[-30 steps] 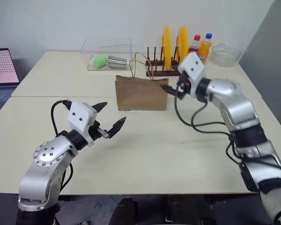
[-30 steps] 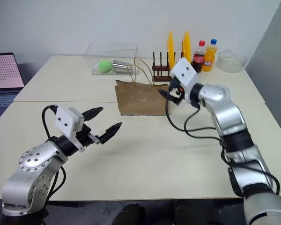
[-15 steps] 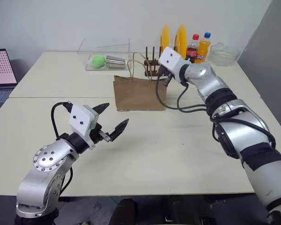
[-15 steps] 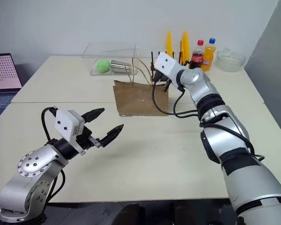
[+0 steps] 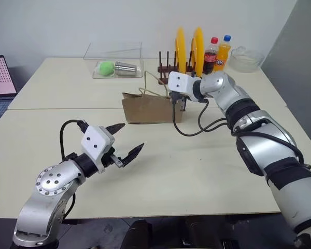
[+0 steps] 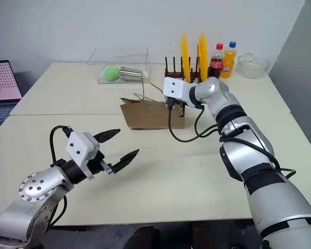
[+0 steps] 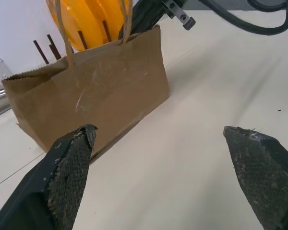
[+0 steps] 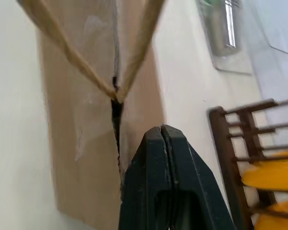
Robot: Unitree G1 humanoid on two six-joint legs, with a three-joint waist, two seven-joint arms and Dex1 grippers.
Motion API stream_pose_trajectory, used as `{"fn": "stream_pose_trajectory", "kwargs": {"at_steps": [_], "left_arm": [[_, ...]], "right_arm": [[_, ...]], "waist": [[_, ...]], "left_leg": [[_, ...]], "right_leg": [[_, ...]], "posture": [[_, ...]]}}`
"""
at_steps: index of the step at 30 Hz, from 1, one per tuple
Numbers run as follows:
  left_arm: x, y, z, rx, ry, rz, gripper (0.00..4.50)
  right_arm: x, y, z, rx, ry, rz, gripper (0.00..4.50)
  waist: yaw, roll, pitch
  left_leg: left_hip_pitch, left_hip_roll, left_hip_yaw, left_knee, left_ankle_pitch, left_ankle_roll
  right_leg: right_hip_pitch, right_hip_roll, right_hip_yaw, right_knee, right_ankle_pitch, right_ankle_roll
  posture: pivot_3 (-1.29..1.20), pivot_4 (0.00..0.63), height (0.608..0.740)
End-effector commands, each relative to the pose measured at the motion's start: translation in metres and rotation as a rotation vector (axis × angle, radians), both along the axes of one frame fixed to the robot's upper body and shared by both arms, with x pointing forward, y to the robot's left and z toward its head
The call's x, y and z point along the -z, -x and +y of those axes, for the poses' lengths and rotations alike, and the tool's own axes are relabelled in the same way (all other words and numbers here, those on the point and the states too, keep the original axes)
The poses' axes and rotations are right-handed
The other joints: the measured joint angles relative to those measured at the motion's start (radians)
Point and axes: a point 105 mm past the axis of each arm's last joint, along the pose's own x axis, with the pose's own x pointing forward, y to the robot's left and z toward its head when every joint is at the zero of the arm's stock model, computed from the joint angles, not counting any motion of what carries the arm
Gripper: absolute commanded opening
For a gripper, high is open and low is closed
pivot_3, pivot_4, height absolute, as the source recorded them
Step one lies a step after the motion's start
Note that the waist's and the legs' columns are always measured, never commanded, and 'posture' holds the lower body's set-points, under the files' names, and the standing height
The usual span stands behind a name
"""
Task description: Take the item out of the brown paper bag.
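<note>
On the near left of the pale table [image 5: 207, 171], the left gripper [image 5: 128, 140] is held level with its two black fingers spread wide and nothing between them, well short of the brown paper bag [image 5: 147, 108]. At mid-table the bag is seen standing upright, its tan loop handles [image 5: 151, 79] raised above a mouth that appears pinched almost flat. At the bag's right end, the right gripper [image 8: 162, 132] is reaching into the mouth with its fingers pressed together on the thin paper rim.

Several risks are judged from this position. A closed gripper pushed further while holding the rim could crumple it or shove the light, unanchored bag toward the plate rack [image 5: 172, 69] standing just behind it. A handle loop could be snagged as the gripper moves, and the whole bag could then be lifted or tipped, since it is not steadied by the left gripper. The dangling black cable [image 5: 189, 127] could also be dragged across the bag's right edge.

The item itself is not seen; it is presumed to lie inside the bag, behind the paper walls. How firmly the right fingertips hold the rim cannot be made out. Further right, the cola and orange soda bottles [image 5: 217, 52] are partly hidden behind the right arm.
</note>
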Motion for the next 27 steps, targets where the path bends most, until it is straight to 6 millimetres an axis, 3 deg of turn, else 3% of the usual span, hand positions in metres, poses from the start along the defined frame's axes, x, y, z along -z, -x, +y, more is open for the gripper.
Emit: {"fn": "stream_pose_trajectory", "kwargs": {"at_steps": [1, 11, 17, 19, 22, 24, 27], "left_arm": [[-0.002, 0.007, -0.007, 0.069, -0.037, -0.019, 4.50], [0.014, 0.023, 0.001, 0.208, -0.139, 0.062, 4.50], [0.017, 0.020, 0.021, 0.267, -0.277, 0.051, 4.50], [0.009, 0.012, 0.025, 0.261, -0.292, 0.013, 4.50], [-0.003, 0.001, 0.026, 0.276, -0.337, -0.053, 4.50], [-0.004, 0.000, 0.022, 0.329, -0.389, -0.090, 4.50], [-0.001, 0.004, 0.011, 0.438, -0.473, -0.142, 4.50]], "right_arm": [[-0.008, 0.010, -0.002, -0.094, 0.006, 0.022, 0.02], [-0.004, 0.031, -0.001, -0.219, -0.003, 0.067, 0.02], [-0.037, 0.043, 0.009, -0.277, -0.162, -0.033, 0.02], [-0.042, 0.059, 0.007, -0.330, -0.233, -0.029, 0.02], [-0.031, 0.093, -0.008, -0.357, -0.339, 0.028, 0.02], [-0.016, 0.115, -0.016, -0.329, -0.394, 0.088, 0.36], [0.006, 0.147, -0.024, -0.278, -0.450, 0.188, 1.30]], "waist": [[0.000, 0.000, 0.000], [0.000, 0.003, 0.002], [0.001, 0.004, 0.002], [0.005, 0.004, 0.002], [0.022, 0.003, 0.002], [0.030, 0.003, 0.002], [0.028, 0.004, 0.003]], "left_leg": [[0.000, 0.000, 0.000, 0.000, 0.000, 0.000], [0.000, 0.000, 0.000, -0.002, 0.000, 0.000], [0.000, 0.001, 0.000, -0.003, 0.000, 0.000], [0.000, 0.001, -0.001, -0.003, 0.000, 0.000], [-0.001, 0.001, -0.004, -0.003, 0.000, 0.000], [-0.002, 0.000, -0.005, -0.003, 0.000, 0.000], [-0.004, 0.000, -0.004, -0.004, 0.000, 0.000]], "right_leg": [[0.000, 0.000, 0.000, 0.000, 0.000, 0.000], [0.000, 0.000, 0.000, -0.001, 0.000, -0.001], [-0.001, 0.000, -0.001, -0.001, -0.001, -0.002], [-0.001, 0.000, -0.001, -0.001, -0.001, -0.003], [0.001, 0.000, -0.004, -0.004, -0.001, -0.002], [0.001, -0.001, -0.005, -0.005, -0.001, -0.002], [0.000, -0.001, -0.004, -0.008, -0.001, -0.002]], "posture": [[0.00, 0.150, 0.740], [0.00, 0.150, 0.740], [0.00, 0.150, 0.740], [0.00, 0.150, 0.740], [0.00, 0.150, 0.740], [0.00, 0.150, 0.740], [0.00, 0.150, 0.740]]}}
